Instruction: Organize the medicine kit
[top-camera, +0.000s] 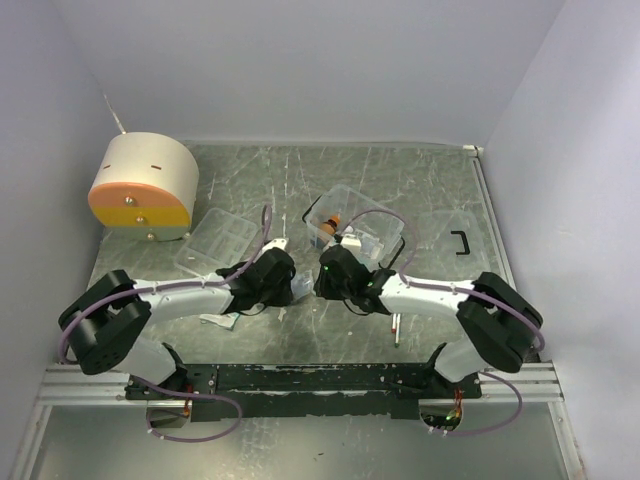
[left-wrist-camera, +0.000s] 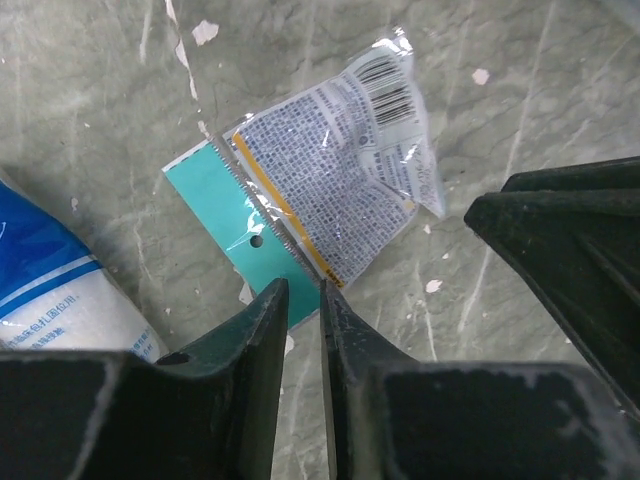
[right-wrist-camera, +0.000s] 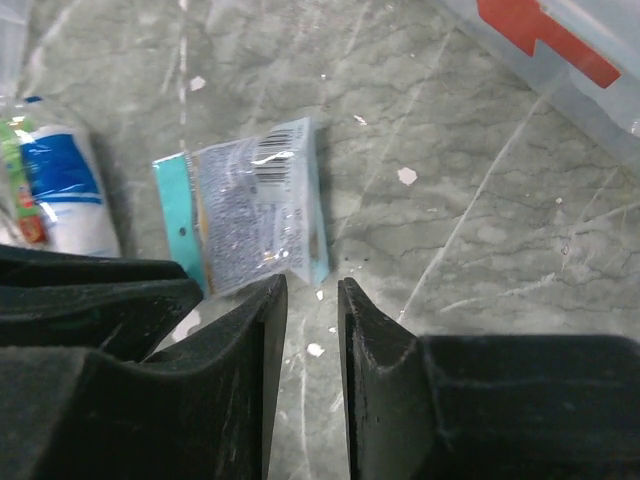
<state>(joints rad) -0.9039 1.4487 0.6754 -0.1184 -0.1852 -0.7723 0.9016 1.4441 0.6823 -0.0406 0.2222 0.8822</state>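
Gathering loose supplies into the medicine kit (top-camera: 385, 222) is the step we judge to be in hand. The kit stands open on the counter (top-camera: 420, 180), just beyond the two claws and a little to the right. Its red cross shows at the top edge of the right wrist view. Inside it we see a small orange-tipped item and some white pieces, too small to name.

Just in front of the kit, a flat sachet (left-wrist-camera: 330, 170) with a barcode and a teal backing card lies on the counter. Both claws point at it. The left claw (left-wrist-camera: 301, 300) is narrowed to a slit at the sachet's near edge. A strip of teal shows in that slit, but we cannot tell whether it is pinched. The right claw (right-wrist-camera: 312, 295) stands narrowly apart, with only bare counter showing between its jaws.

The next move, as we read it, calls for a firm pinch on the thin card edge and a lift, with one claw giving way to the other.

A blue-and-white pack (left-wrist-camera: 50, 290) lies just left of the sachet. Farther left sits the clear compartment tray (top-camera: 215, 238); we make out nothing in its cells. A black handle (top-camera: 460, 242) lies apart to the right, and a round beige-and-orange drum (top-camera: 143, 185) stands in the far left corner.
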